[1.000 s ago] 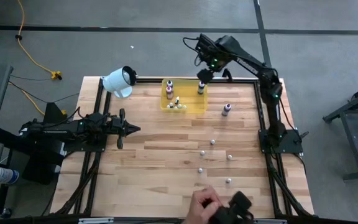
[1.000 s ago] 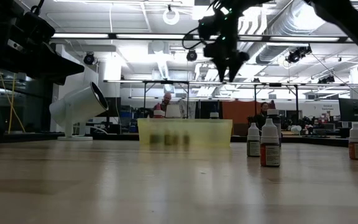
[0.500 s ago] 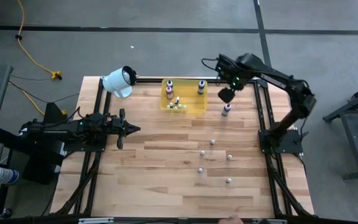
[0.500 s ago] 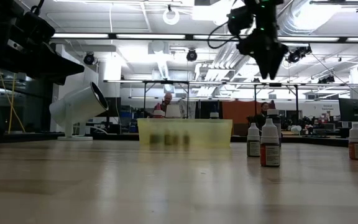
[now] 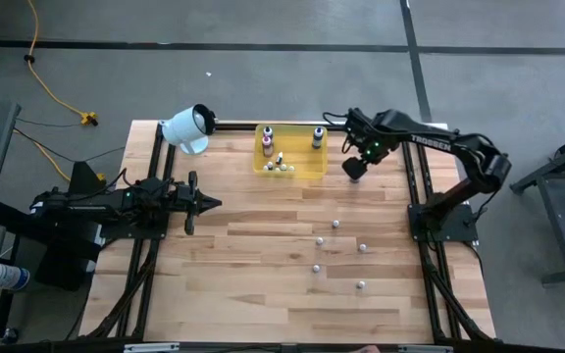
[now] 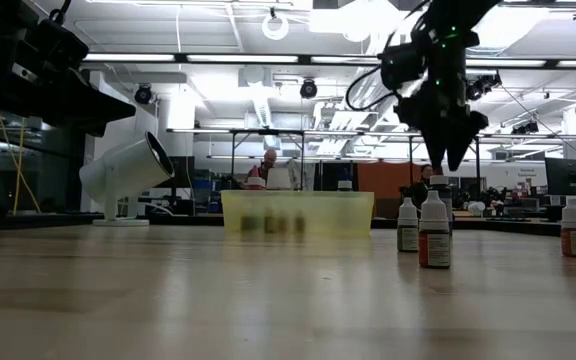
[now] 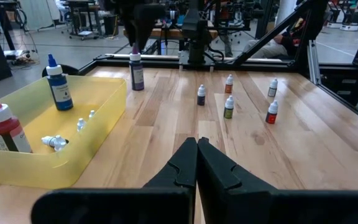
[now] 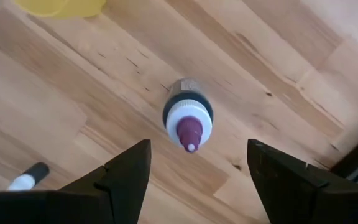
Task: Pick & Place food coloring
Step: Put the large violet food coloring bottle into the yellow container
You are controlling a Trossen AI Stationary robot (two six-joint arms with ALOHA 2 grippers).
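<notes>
Right gripper (image 8: 191, 168): fingers spread wide, empty, poised directly above the purple-tipped food coloring bottle (image 8: 188, 119), which stands upright on the table (image 5: 263, 265) near the far right edge, just beside the yellow tray (image 5: 307, 169). Left gripper (image 7: 196, 152): fingers pressed together, empty, at the left edge. Small dropper bottles (image 5: 335, 224) stand scattered mid-table; others sit in the tray.

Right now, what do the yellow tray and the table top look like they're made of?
Yellow tray: likely plastic, translucent and smooth; bottles inside show faintly through its wall in the low view. Table top: wood, matte or lightly sealed; visible grain and joined planks, butcher-block style.
</notes>
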